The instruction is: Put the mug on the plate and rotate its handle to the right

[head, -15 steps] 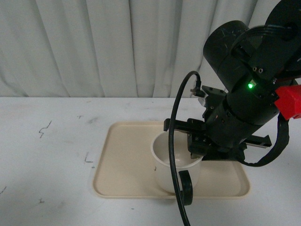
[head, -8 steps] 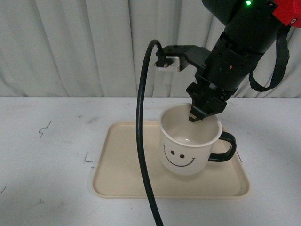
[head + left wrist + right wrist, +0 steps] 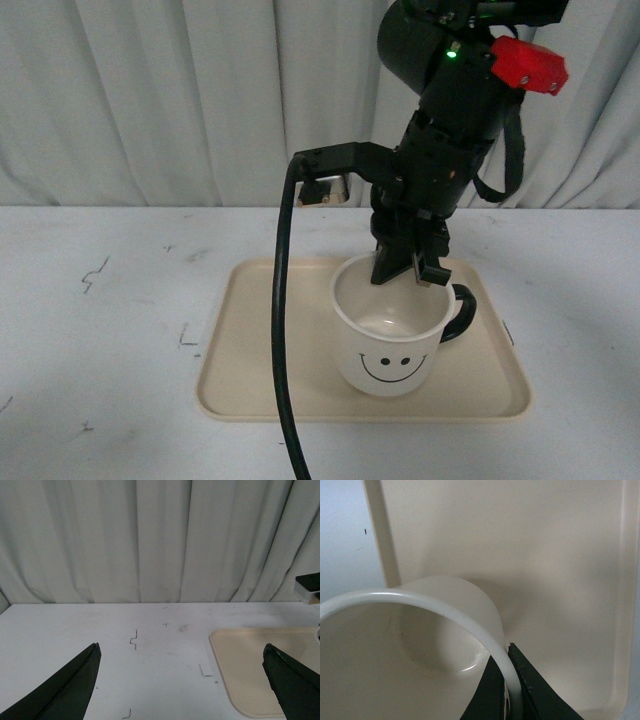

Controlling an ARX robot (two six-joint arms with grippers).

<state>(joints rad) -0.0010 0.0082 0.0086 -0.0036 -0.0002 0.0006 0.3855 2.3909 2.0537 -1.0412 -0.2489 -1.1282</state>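
The cream-white mug (image 3: pixel 390 345) is on the beige plate (image 3: pixel 245 385), right of its middle, with the smiley face toward the camera. Its black handle (image 3: pixel 461 311) points right and slightly back. My right gripper (image 3: pixel 405 268) comes down from above and is shut on the mug's far rim, one finger inside and one outside. The right wrist view shows the mug rim (image 3: pixel 420 600) pinched between the black fingers (image 3: pixel 530 680) of the right gripper (image 3: pixel 507 649), over the plate (image 3: pixel 545 555). My left gripper (image 3: pixel 181 649) is open above the table, left of the plate's corner (image 3: pixel 250 675).
A thick black cable (image 3: pixel 280 330) hangs from the right arm in front of the plate's left half. The white table (image 3: pixel 100 350) carries small pen marks. A grey curtain (image 3: pixel 200 100) closes off the back.
The right arm has turned the mug: the handle swung from the front edge round to the right, the smiley face came to the front, and the wrist rose above the mug.
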